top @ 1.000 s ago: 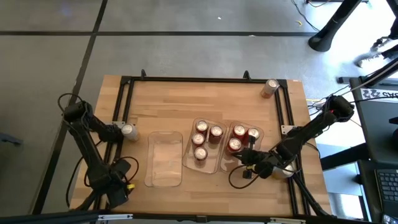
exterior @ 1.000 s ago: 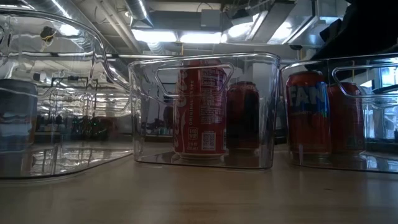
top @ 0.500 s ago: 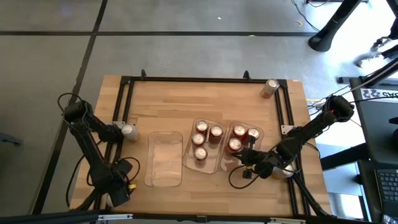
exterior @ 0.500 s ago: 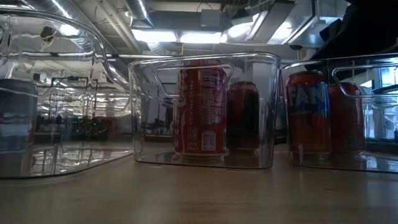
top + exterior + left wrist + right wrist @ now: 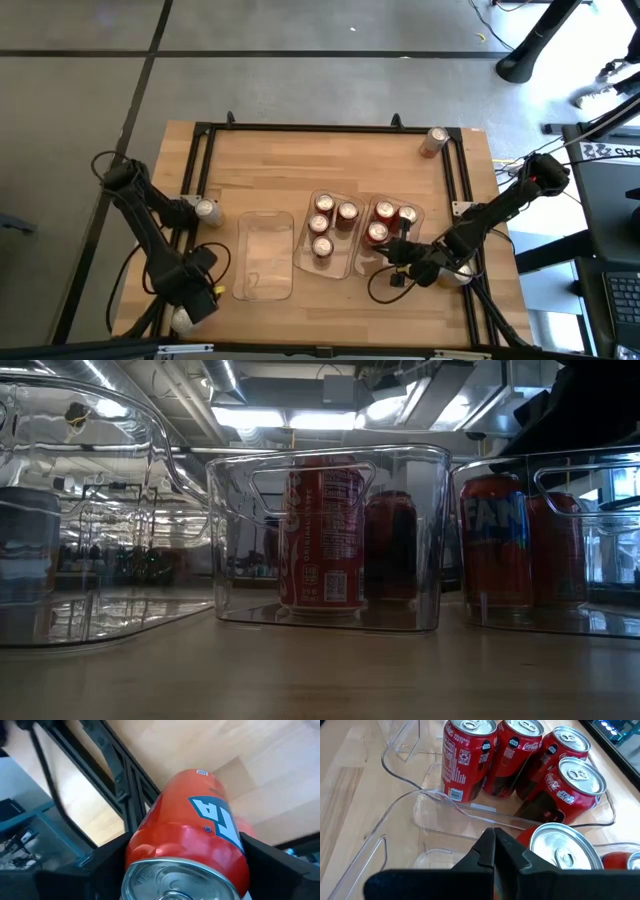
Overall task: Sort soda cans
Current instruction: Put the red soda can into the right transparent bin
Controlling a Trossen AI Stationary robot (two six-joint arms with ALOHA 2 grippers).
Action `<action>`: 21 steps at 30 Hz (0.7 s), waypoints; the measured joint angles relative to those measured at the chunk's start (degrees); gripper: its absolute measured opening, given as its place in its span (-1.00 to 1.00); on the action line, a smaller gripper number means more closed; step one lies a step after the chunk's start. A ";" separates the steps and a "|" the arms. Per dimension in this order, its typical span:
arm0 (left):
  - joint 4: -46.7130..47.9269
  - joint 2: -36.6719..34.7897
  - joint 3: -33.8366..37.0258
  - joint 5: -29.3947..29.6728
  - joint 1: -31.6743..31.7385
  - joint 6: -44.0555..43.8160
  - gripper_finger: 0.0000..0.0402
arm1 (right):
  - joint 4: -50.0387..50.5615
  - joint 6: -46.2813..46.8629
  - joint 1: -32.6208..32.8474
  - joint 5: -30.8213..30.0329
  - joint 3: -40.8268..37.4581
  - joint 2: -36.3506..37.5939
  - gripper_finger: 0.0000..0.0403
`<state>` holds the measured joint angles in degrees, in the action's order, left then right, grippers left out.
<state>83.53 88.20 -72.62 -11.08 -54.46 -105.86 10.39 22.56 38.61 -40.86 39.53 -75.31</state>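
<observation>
My left gripper [image 5: 190, 305] is at the table's near left corner, shut on an orange soda can [image 5: 190, 835] whose silver top [image 5: 183, 320] faces the wrist camera. My right gripper [image 5: 494, 842] is shut and empty, over the near end of the right clear tray [image 5: 400, 250]. That tray holds three orange cans [image 5: 385, 212]. The middle tray [image 5: 345, 262] holds several red cans [image 5: 520, 755]. A silver can [image 5: 207, 211] stands at the table's left edge. A copper can [image 5: 433, 141] stands at the far right corner. My left gripper pinches the orange can by its two opposite sides [image 5: 145, 845] between the two fingers [image 5: 107, 857], close to the can's top end. The fingers lie along the can. The can is tilted, its bottom end [image 5: 200, 772] pointing away from the wrist, and looks clear of the wood.
An empty clear tray [image 5: 265, 290] lies left of the middle tray. A black frame [image 5: 200, 170] runs around the tabletop, with rails by the left and right edges. The low view shows the red can [image 5: 325, 540] and orange cans [image 5: 495, 545] through the tray walls.
My left arm has risen a little, carrying the orange can with it. The right arm, trays and other cans have kept still.
</observation>
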 joint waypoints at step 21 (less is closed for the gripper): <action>-1.08 -0.02 -21.69 26.70 11.15 21.56 0.54 | 11.54 1.61 0.04 9.00 6.71 0.22 -0.97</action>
<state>82.45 88.18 -94.32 15.62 -43.32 -84.31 21.94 24.17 38.65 -31.86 46.24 -75.09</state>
